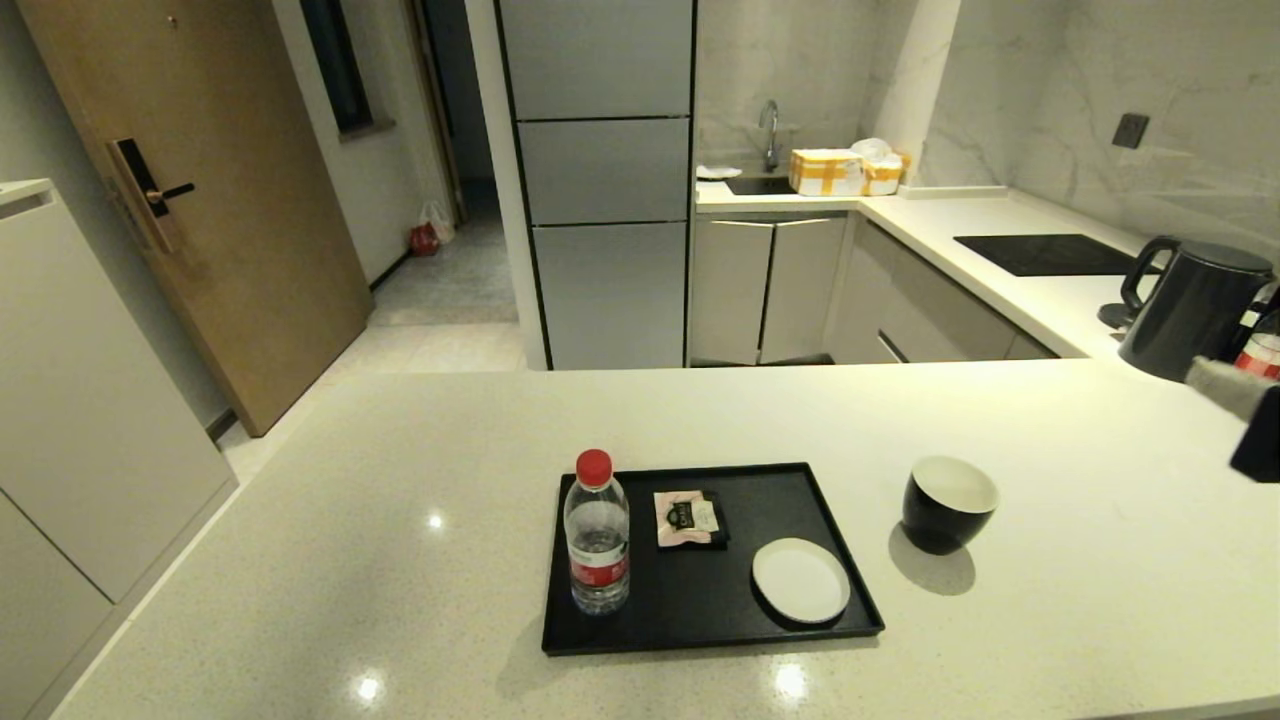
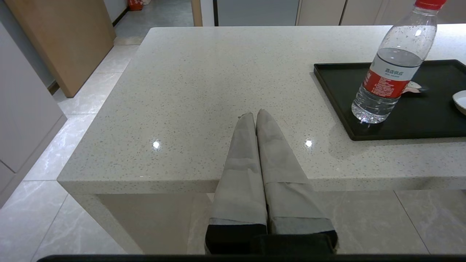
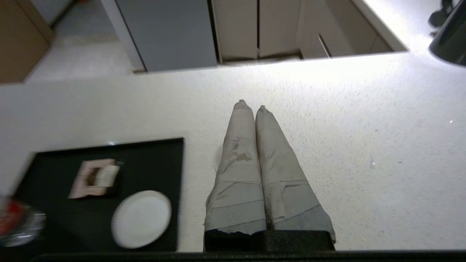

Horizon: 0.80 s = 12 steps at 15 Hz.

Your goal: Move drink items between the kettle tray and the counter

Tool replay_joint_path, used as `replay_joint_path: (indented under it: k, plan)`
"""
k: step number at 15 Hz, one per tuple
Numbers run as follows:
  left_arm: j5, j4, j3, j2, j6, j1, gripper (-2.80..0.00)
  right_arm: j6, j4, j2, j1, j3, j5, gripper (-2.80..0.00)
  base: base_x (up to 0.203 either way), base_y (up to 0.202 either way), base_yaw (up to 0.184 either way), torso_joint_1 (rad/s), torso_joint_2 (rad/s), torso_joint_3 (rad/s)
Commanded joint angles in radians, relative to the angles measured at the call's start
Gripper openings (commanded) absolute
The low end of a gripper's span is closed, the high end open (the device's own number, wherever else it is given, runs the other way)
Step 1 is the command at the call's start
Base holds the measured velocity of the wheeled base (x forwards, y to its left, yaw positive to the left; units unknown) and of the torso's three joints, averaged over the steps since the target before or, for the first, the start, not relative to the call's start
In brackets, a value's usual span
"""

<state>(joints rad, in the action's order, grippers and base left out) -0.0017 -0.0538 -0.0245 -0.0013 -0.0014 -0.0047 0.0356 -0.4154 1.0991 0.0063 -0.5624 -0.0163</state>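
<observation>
The black cup (image 1: 948, 503), white inside, stands upright on the cream speckled counter (image 1: 400, 520), just right of the black kettle tray (image 1: 690, 600). My right gripper (image 1: 1197, 374) hovers at the far right edge, well right of the cup and in front of the kettle. In the right wrist view this gripper (image 3: 251, 107) is shut on nothing above bare counter, and the cup does not show there. My left gripper (image 2: 255, 115) is shut and empty over the counter's near left part, left of the tray (image 2: 335, 94). It is out of the head view.
On the tray stand a red-capped water bottle (image 1: 597, 530), a tea packet (image 1: 688, 519) and a white saucer (image 1: 800, 579). A dark kettle (image 1: 1190, 305) sits at the counter's far right, with a black hob panel (image 1: 1045, 253) behind it. The counter's left edge drops to the floor.
</observation>
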Motion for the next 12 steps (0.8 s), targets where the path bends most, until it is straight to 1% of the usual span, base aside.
replay_joint_path:
  k: [1,2,5,7,8,9,12]
  plan:
    - [0.0,0.0,0.0,0.0,0.0,0.0,-2.8,0.023,0.63,-0.335,0.016,-0.205,-0.019,-2.8,0.0,0.0,0.0,0.0,0.0,0.0]
    - [0.0,0.0,0.0,0.0,0.0,0.0,-2.8,0.033,0.749,-0.404,0.02,-0.248,-0.031,-2.8,0.0,0.0,0.0,0.0,0.0,0.0]
    - [0.0,0.0,0.0,0.0,-0.001,0.0,-2.8,0.047,0.952,-0.539,0.02,-0.307,-0.053,-2.8,0.0,0.0,0.0,0.0,0.0,0.0]
    - [0.0,0.0,0.0,0.0,0.0,0.0,-2.8,0.049,1.013,-0.553,0.018,-0.343,-0.055,-2.8,0.0,0.0,0.0,0.0,0.0,0.0]
    - [0.0,0.0,0.0,0.0,0.0,0.0,-2.8,0.049,1.039,-0.553,0.02,-0.349,-0.042,-2.8,0.0,0.0,0.0,0.0,0.0,0.0]
    - [0.0,0.0,0.0,0.0,-0.002,-0.001,-2.8,0.049,1.055,-0.547,0.022,-0.348,-0.013,-2.8,0.0,0.0,0.0,0.0,0.0,0.0]
    - [0.0,0.0,0.0,0.0,-0.002,0.0,-2.8,0.049,1.13,-0.51,0.024,-0.351,0.18,-2.8,0.0,0.0,0.0,0.0,0.0,0.0]
